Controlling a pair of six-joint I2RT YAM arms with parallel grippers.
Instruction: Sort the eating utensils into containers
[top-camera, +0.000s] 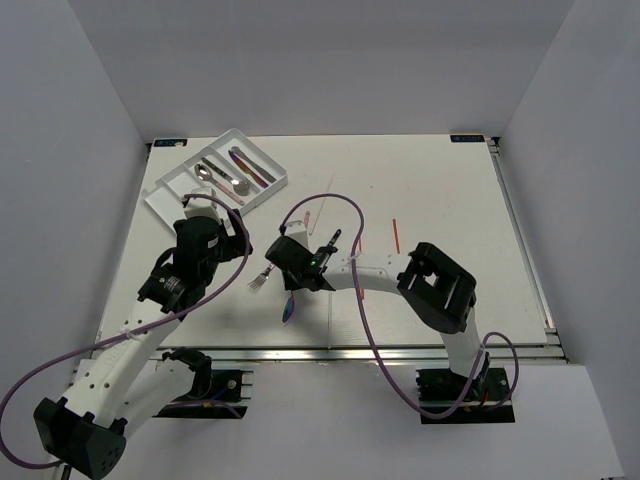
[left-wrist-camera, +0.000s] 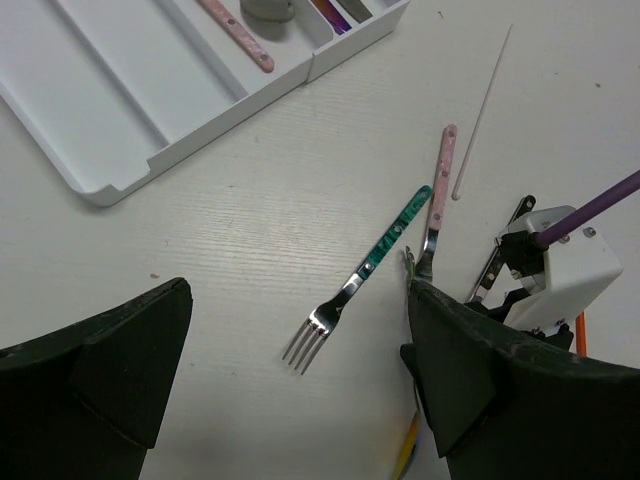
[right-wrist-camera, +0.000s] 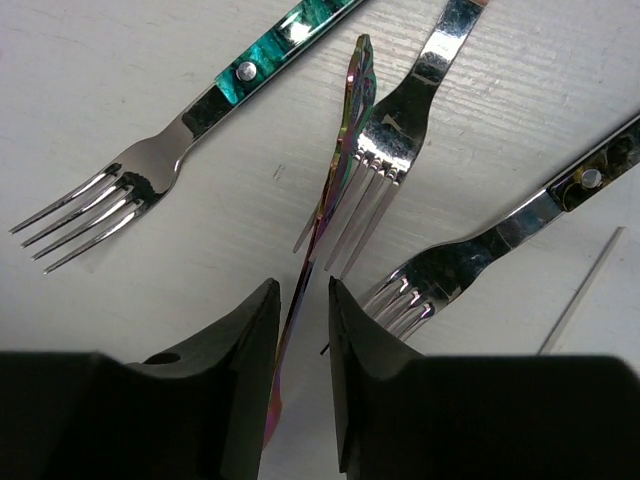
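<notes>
An iridescent purple-rainbow utensil (right-wrist-camera: 338, 200) stands on its edge between the fingers of my right gripper (right-wrist-camera: 305, 290). It leans on the left finger, and a narrow strip of table shows beside the right finger. In the top view the right gripper (top-camera: 292, 280) is at the table's middle front, with the iridescent piece (top-camera: 288, 305) below it. Three forks lie around it: a teal-handled fork (right-wrist-camera: 150, 170), a silver fork (right-wrist-camera: 400, 130) and a dark-handled fork (right-wrist-camera: 500, 240). My left gripper (left-wrist-camera: 298, 300) is wide open and empty above the teal-handled fork (left-wrist-camera: 365, 270). The white tray (top-camera: 170, 205) holds several utensils at the far left.
A pink-handled utensil (left-wrist-camera: 438, 190) and a thin white stick (left-wrist-camera: 483, 110) lie right of the teal fork. A red stick (top-camera: 396, 235) lies on the table right of centre. The tray's near compartments (left-wrist-camera: 120, 150) hold nothing. The right arm's purple cable (top-camera: 340, 205) arches over the middle.
</notes>
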